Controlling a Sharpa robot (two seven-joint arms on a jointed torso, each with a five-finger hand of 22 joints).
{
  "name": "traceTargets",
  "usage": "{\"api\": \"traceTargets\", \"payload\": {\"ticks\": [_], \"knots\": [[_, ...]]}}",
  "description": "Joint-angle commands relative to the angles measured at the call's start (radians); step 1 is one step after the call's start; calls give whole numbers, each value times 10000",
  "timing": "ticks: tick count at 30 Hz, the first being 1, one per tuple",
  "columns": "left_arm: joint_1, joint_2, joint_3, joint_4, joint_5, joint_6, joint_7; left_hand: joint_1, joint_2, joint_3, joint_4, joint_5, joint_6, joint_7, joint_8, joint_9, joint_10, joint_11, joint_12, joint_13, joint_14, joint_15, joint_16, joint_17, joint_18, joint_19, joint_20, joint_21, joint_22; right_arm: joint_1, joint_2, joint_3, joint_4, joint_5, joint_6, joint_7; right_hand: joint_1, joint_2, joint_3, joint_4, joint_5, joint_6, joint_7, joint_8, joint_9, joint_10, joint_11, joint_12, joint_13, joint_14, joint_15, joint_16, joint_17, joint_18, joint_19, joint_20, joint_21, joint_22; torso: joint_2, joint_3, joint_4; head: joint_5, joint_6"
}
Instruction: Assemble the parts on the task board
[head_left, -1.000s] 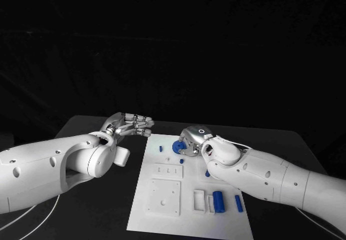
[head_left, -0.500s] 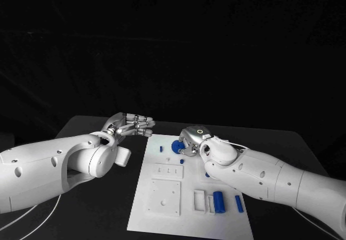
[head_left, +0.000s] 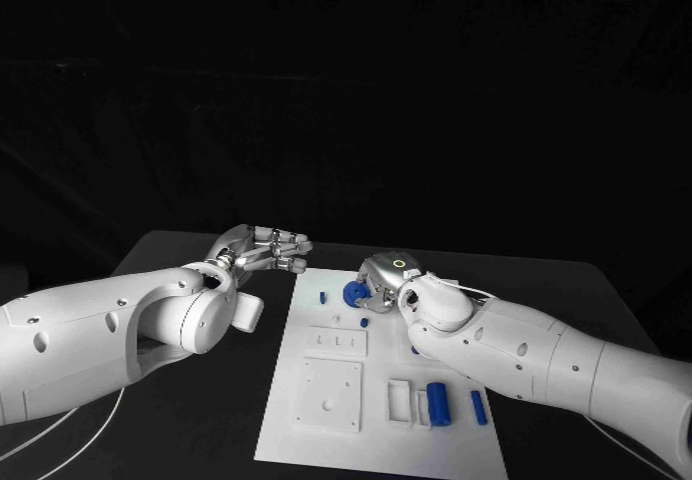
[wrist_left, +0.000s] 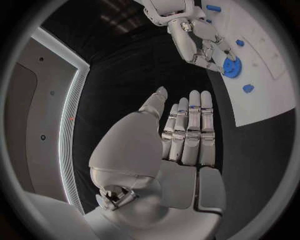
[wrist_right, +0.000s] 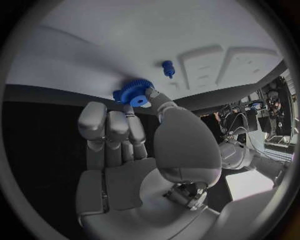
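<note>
Parts lie on the white task board (head_left: 325, 420), which rests on the black table (head_left: 188, 440). Near the front edge, two blue cylinders (head_left: 436, 403) sit beside rectangular recesses (head_left: 327, 395). Farther back, the right hand (head_left: 387, 282) pinches a blue gear (wrist_right: 132, 93) on the board's far end, beside a small blue peg (wrist_right: 167, 68). The left hand (head_left: 264, 249) hovers over the table beside the board, fingers straight and together, holding nothing.

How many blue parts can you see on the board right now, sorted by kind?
gear: 1
short pegs: 3 (one partly hidden)
long cylinders: 2
Total: 6
</note>
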Motion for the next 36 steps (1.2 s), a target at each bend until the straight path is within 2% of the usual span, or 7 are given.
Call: {"api": "traceTargets", "payload": {"ticks": [1, 3, 6, 9, 13, 32, 36], "knots": [[15, 27, 9, -2, -37, 125, 41, -16, 60, -68, -11, -26, -79, -22, -54, 13, -57, 18, -33, 12, -82, -11, -48, -11, -61, 50, 53, -32, -8, -10, -10, -9, -21, 165, 198, 57, 1, -96, -304, 154, -40, -140, 1, -38, -12, -8, 84, -47, 49, -40, -31, -69, 3, -78, 549, -43, -69, 1109, 3, 2, 6, -7, -4], [15, 30, 9, -7, -37, 128, 41, -16, 60, -68, -11, -26, -79, -22, -54, 13, -57, 18, -33, 12, -82, -11, -48, -11, -61, 50, 53, -32, -8, -10, -25, -9, -21, 349, 242, 119, -208, -101, -570, 526, 124, -221, 17, -37, -11, -12, 95, -40, 39, -36, -27, -52, 38, -75, 556, -40, -62, 1114, -2, 4, 6, 0, 2], [15, 31, 9, -11, -37, 134, 41, -25, 62, -75, -4, -29, -90, -21, -55, 12, -62, 18, -32, 12, -83, -10, -48, -11, -61, 52, 55, -36, -16, -10, -47, -9, -18, 578, 335, 192, -348, -109, -684, 744, 144, -259, 25, -37, -10, -12, 102, -22, 43, -35, -21, -36, 65, -73, 562, -38, -33, 1123, 1, 14, -1, 4, -2], [15, 32, 9, -13, -37, 139, 40, -46, 67, -83, 12, -25, -91, -19, -53, 13, -64, 20, -33, 12, -80, -9, -46, -10, -61, 55, 56, -39, -20, -10, -73, -10, -18, 856, 427, 255, -781, -69, -796, 1451, 300, -248, 54, -36, -9, -6, 113, 34, 75, -25, -1, 24, 138, -52, 570, -21, 21, 1137, 2, 12, -4, 8, -5], [15, 35, 9, -16, -37, 147, 40, -78, 75, -96, 39, -21, -100, -18, -54, 12, -67, 21, -32, 13, -78, -8, -44, -9, -62, 60, 59, -47, -30, -10, -116, -10, -28, 1130, 516, 305, -929, -93, -371, 1517, -329, -194, 62, -33, -8, 7, 130, 84, 107, -23, 15, 60, 182, -37, 574, -3, 77, 1147, 3, 11, 5, -7, -12], [15, -7, 9, -1, -36, 136, 32, -90, 80, -108, 80, 3, -103, -20, -54, 13, -81, 24, -33, 12, -79, -7, -41, -9, -62, 82, 61, -72, -59, -20, -457, -11, 43, 1775, 603, 272, -989, -56, -351, 1712, -400, -89, 77, -33, -8, 22, 133, 152, 157, -24, 37, 104, 218, -4, 572, 21, 124, 1149, -2, 11, -9, -34, -17], [15, -23, 9, 4, -36, 127, 34, -90, 80, -108, 80, 3, -103, -20, -54, 13, -81, 24, -33, 12, -79, -7, -41, -9, -62, 82, 61, -72, -59, -61, -579, -11, 198, 1825, 355, 281, -955, -65, -363, 1695, -376, -80, 75, -34, -8, 25, 131, 158, 162, -24, 37, 102, 215, 1, 570, 22, 119, 1147, -1, 21, -13, -29, -14]]}}
